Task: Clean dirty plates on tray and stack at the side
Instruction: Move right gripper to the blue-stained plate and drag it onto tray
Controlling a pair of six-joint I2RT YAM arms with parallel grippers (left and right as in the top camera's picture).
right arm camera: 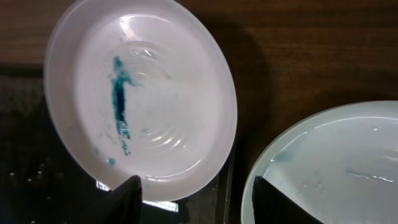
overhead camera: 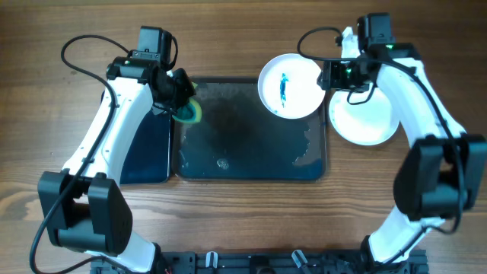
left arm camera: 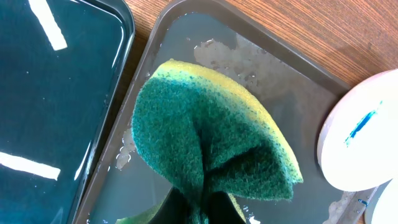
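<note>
My left tool [left arm camera: 199, 210] pinches the folded sponge [left arm camera: 211, 143]. My right tool [right arm camera: 202, 200] gapes wide, and just ahead of it the streaked plate [right arm camera: 143, 99] overhangs the tray [overhead camera: 243, 144]. A clumsy grab could tip the plate onto the worktop [overhead camera: 243, 228].

Two white plates [overhead camera: 290, 85] [overhead camera: 367, 122], one large dark tray [overhead camera: 243, 148], one smaller glossy tray [overhead camera: 148, 152], one green-yellow sponge [overhead camera: 188, 111].

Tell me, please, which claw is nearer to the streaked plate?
Right. The right claw sits at the right edge of the streaked plate; the left claw, holding a sponge, is across the tray at its left end.
</note>
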